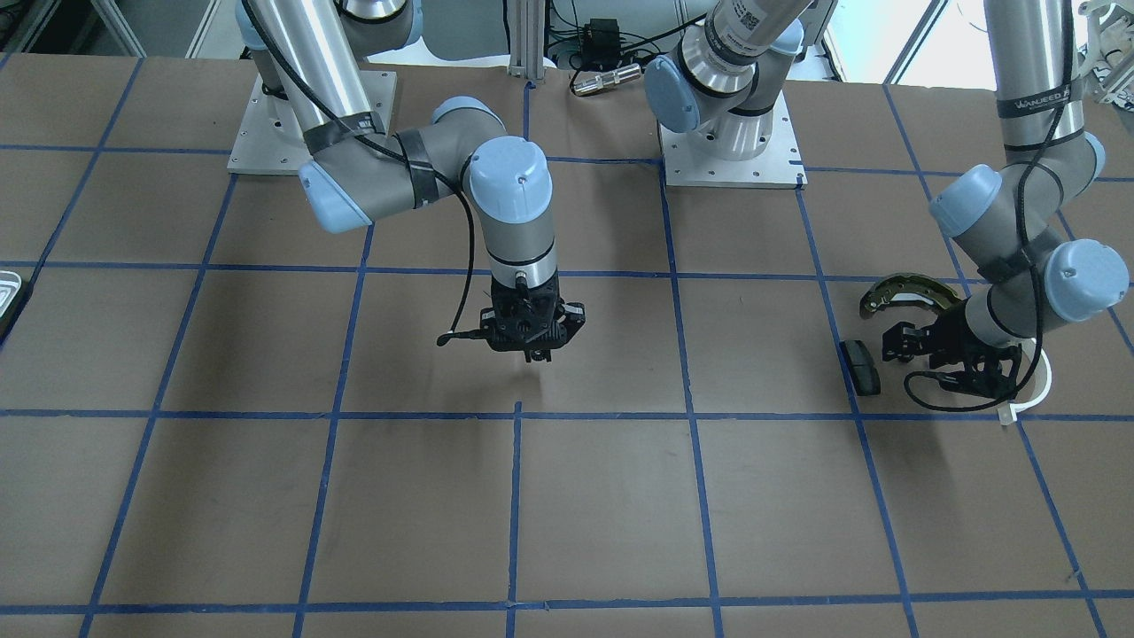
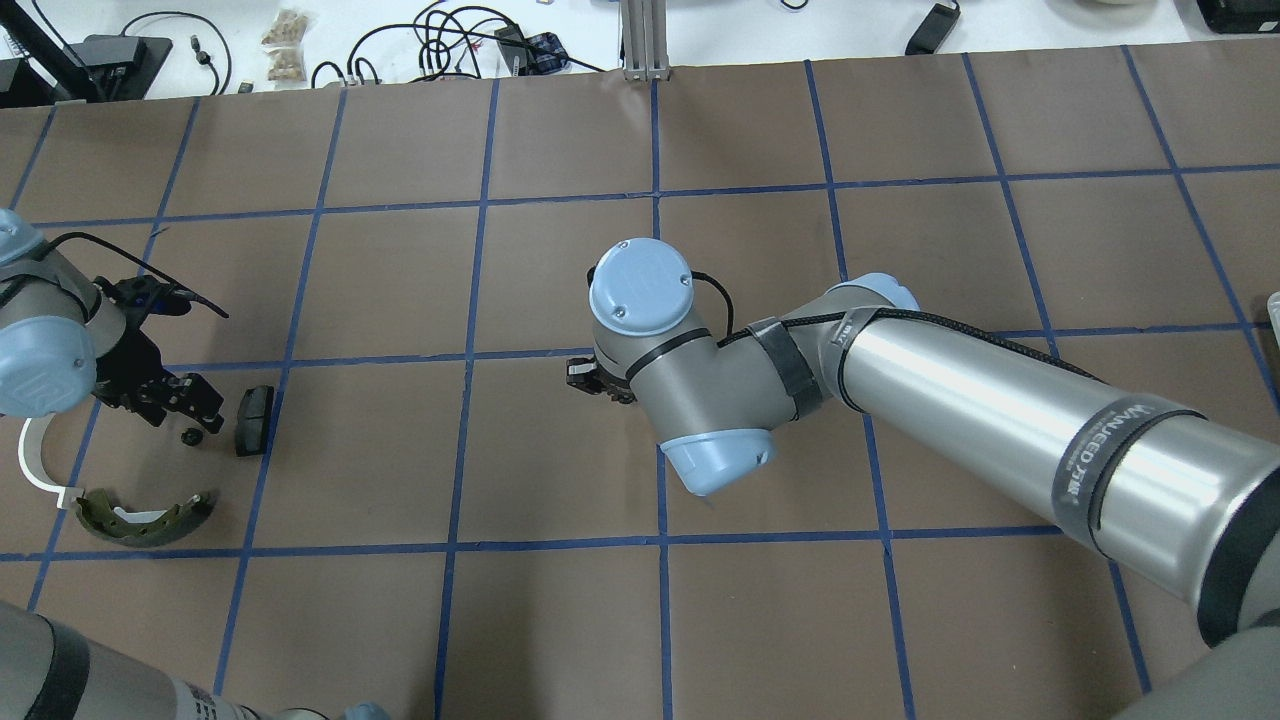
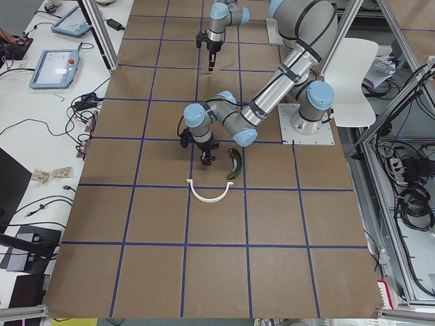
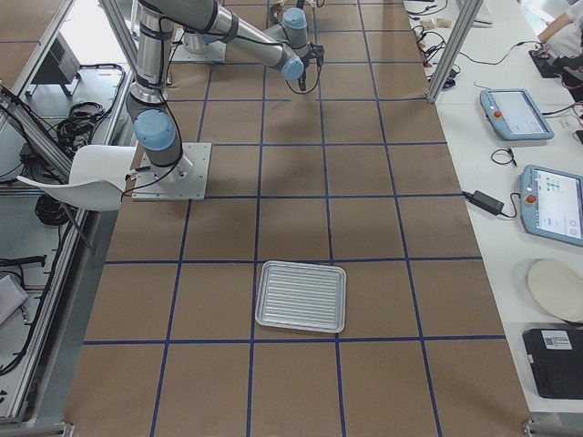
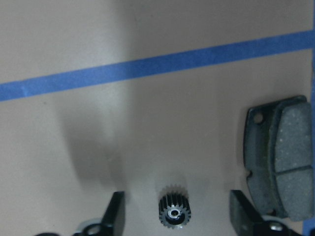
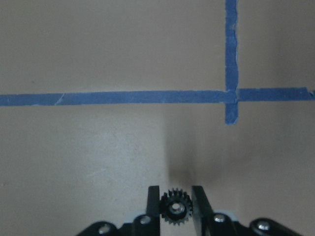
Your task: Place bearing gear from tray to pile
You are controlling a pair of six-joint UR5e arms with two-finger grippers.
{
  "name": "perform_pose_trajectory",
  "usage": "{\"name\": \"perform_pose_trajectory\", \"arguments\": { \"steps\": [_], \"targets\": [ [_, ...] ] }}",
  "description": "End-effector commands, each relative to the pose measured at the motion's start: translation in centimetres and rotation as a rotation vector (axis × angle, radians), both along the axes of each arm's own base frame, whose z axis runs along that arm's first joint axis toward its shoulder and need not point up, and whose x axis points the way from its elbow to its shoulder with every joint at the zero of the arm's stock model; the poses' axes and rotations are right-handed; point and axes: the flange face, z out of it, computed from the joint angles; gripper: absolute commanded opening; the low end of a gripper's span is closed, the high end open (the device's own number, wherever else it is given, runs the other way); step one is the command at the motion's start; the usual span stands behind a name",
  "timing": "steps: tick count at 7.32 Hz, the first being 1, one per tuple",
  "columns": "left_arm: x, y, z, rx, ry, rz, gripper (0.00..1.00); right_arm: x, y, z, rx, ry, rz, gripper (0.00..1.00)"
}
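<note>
Front view: right arm elbow bent, wrist straight down, right gripper [image 1: 532, 350] above the middle of the table [image 1: 567, 514], brown paper with a blue tape grid. Left gripper [image 1: 899, 341] sits low at the pile [image 1: 895, 292] on the right of the view: brake shoe [image 1: 917, 288], black pad [image 1: 860, 366], white arc [image 1: 1044, 381].

Right-side view: tray [image 4: 301, 296] near the middle of the table's width.

Right wrist: fingers clamped on the bearing gear [image 6: 174, 209].

Left wrist: jaws spread, second gear [image 5: 174, 216] lying on the paper between them.
</note>
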Motion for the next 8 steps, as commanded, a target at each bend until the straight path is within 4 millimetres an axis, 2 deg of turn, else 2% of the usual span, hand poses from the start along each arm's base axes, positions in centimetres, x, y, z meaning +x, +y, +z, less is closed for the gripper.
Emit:
{"name": "perform_pose_trajectory", "arguments": {
  "steps": [1, 2, 3, 4, 5, 6, 7, 8],
  "targets": [
    [-1.1, -1.8, 4.1, -0.038, -0.025, -0.025, 0.92, -1.1, -1.6, 0.8, 0.005, 0.008, -0.021, 1.00],
    [-3.0, -3.1, 7.3, -0.030, -0.021, -0.065, 0.99, -3.5, -3.5, 2.9, 0.037, 0.034, -0.032, 1.00],
    [-6.2, -4.2, 10.3, -0.024, -0.012, -0.094, 1.00, -7.1, -5.2, 7.0, 0.045, 0.062, 0.028, 1.00],
    [-10.8, -4.7, 12.2, -0.017, -0.014, -0.105, 1.00, -11.9, -7.0, 11.2, 0.051, 0.078, 0.052, 1.00],
    [-16.4, -5.0, 13.1, -0.038, -0.007, -0.127, 1.00, -15.7, -7.2, 15.7, 0.101, 0.077, 0.013, 1.00],
    [-22.4, -5.1, 13.4, -0.056, 0.011, -0.116, 1.00, -17.2, -6.8, 20.5, 0.094, 0.084, -0.012, 1.00],
    [-27.9, -4.4, 12.4, -0.045, 0.010, -0.130, 1.00, -17.4, -5.4, 25.2, 0.074, 0.084, -0.011, 1.00],
    [-33.4, -3.5, 12.0, -0.045, -0.002, -0.130, 1.00, -17.9, -4.4, 27.3, 0.077, 0.090, 0.017, 1.00]
  ]
}}
